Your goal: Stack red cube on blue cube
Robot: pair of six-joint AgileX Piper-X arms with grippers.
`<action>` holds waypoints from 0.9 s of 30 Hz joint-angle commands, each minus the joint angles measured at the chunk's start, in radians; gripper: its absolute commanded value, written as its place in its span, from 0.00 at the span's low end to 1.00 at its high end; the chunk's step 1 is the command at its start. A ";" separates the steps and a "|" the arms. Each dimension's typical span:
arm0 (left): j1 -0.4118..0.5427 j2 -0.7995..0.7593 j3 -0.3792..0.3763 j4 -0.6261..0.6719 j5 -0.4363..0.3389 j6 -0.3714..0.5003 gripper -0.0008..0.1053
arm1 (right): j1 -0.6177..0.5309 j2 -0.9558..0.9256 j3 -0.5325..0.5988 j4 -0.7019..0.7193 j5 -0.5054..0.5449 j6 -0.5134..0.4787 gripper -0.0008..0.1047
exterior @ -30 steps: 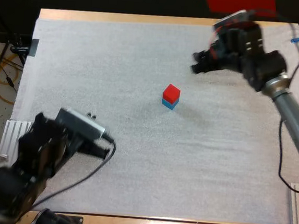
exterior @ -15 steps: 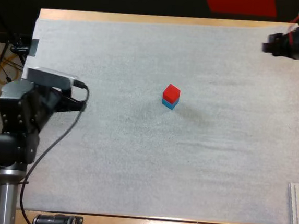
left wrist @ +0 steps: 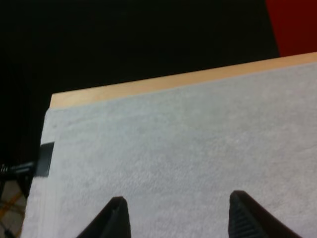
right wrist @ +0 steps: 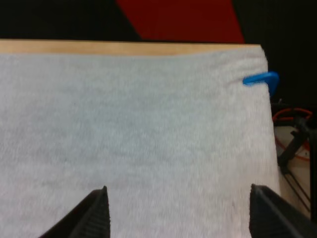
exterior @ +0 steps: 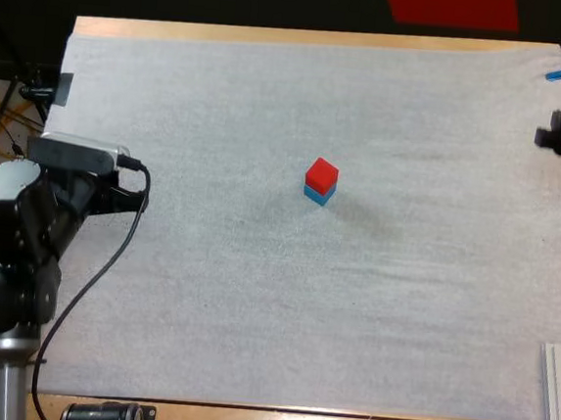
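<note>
Red cube was seen stacked on the blue cube at mid-frame, while left gripper and right gripper were found spread apart, empty.

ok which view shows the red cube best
The high view: the red cube sits on the blue cube near the middle of the mat, nothing blocking it. Both wrist views face the mat's far edge instead.

A wooden table carries a white mat that covers nearly all of its top, leaving bare wood strips along the far and near edges. Near the mat's middle sits a blue cube, with a red cube resting on top.
</note>
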 commanded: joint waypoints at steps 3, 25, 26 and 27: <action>-0.071 -0.058 -0.005 0.001 -0.015 -0.003 0.44 | -0.003 -0.127 0.086 0.009 -0.002 -0.013 0.56; -0.107 -0.580 0.044 0.272 -0.108 -0.012 0.44 | 0.004 -0.893 0.449 0.120 0.001 -0.013 0.56; -0.107 -0.597 0.047 0.284 -0.108 -0.012 0.44 | 0.004 -0.912 0.457 0.121 0.001 -0.012 0.56; -0.107 -0.631 0.054 0.306 -0.108 -0.012 0.44 | 0.004 -0.950 0.473 0.121 -0.002 -0.009 0.56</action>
